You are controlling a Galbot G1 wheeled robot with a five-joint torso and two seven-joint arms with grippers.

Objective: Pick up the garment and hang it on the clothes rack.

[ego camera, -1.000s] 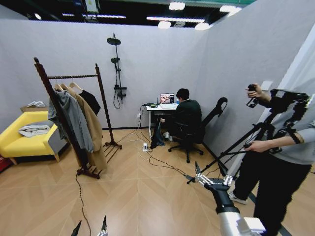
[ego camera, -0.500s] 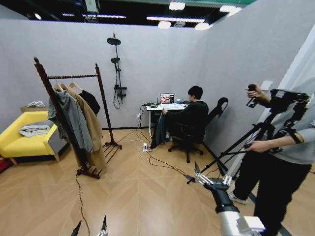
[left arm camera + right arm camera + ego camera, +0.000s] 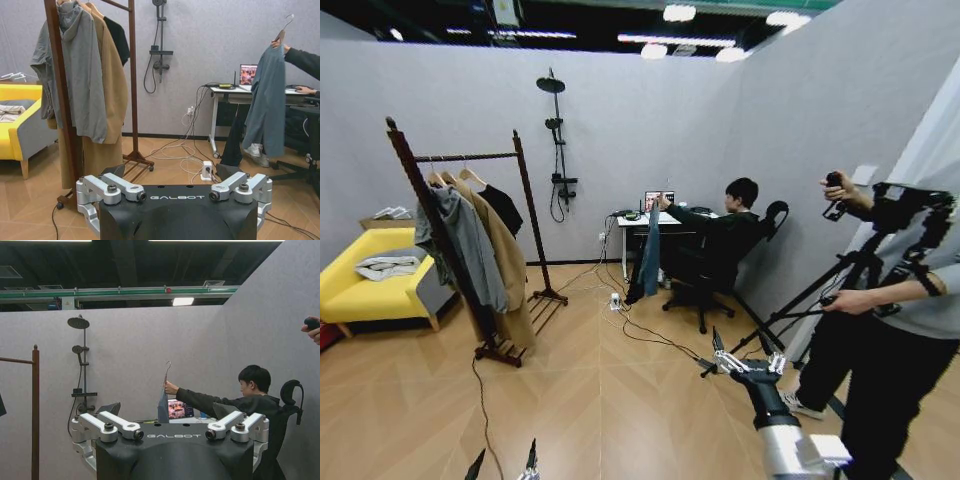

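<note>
- The garment [image 3: 650, 252] hangs from a hanger held up by the hand [image 3: 171, 388] of a seated person at the far side of the room. It hangs in front of the bench [image 3: 642, 219] that carries a laptop [image 3: 248, 74].
- In the left wrist view the garment [image 3: 266, 101] hangs full length with its hem clear of the floor, and the hanger hook shows above the person's hand.
- The garment is well apart from both sets of jaws; neither touches it.
- The right gripper [image 3: 742, 360] is raised at the lower right of the head view. Its jaws stand spread and hold nothing.
- The left gripper [image 3: 504, 466] sits at the lower edge of the head view. Its jaws are also parted and hold nothing.
- The clothes rack [image 3: 516, 157] stands on the left of the room, well apart from the garment. Its bar carries a grey hooded top [image 3: 463, 242], a tan coat [image 3: 506, 262] and a black T-shirt.
- A yellow sofa [image 3: 360, 295] stands left of the rack.
- A black shower stand [image 3: 558, 145] stands against the rear wall, between the rack and the bench.
- Cables [image 3: 630, 328] run across the wooden floor.
</note>
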